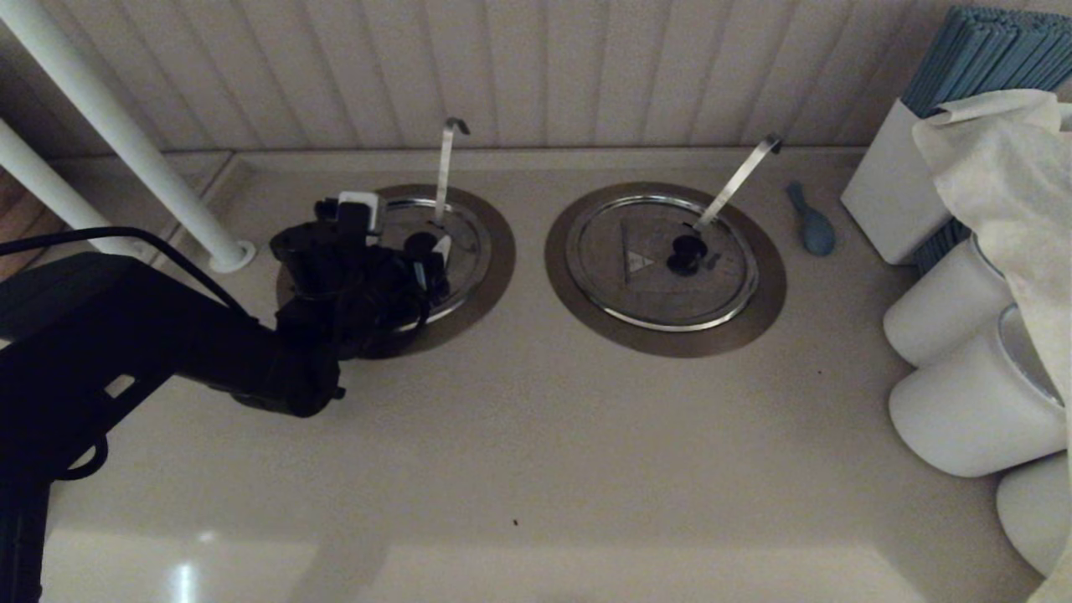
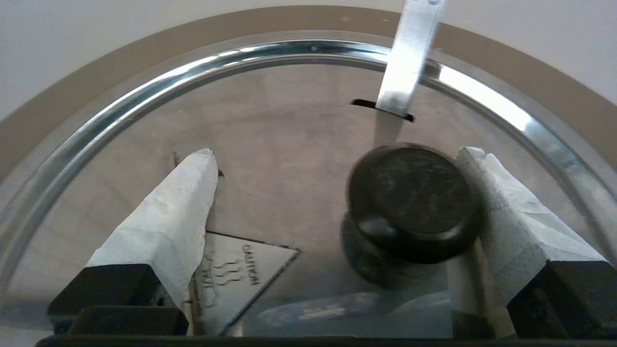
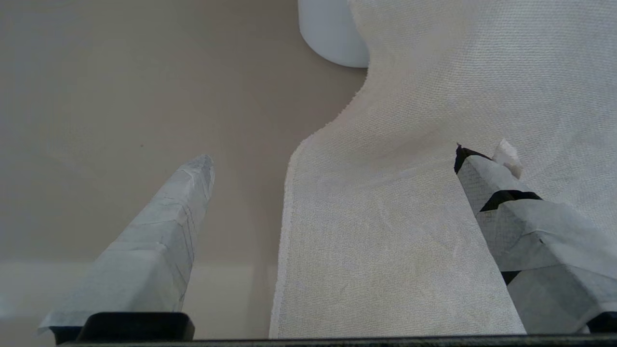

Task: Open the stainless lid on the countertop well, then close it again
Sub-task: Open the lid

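The stainless lid lies flat in the countertop well, inside its bronze-brown ring. The thin hook-tipped rod pokes up through a slot in the lid. My left gripper hovers low over the lid, open. In the left wrist view the lid fills the frame with its triangle sticker. There the black knob sits between my fingers, against one taped finger and well clear of the other. My right gripper is out of the head view and stands open over a white cloth.
The twin lid with its flat strip handle sits to the right. A small blue object lies beyond it. White round containers, a white box and a draped cloth crowd the right edge. White poles stand at the left.
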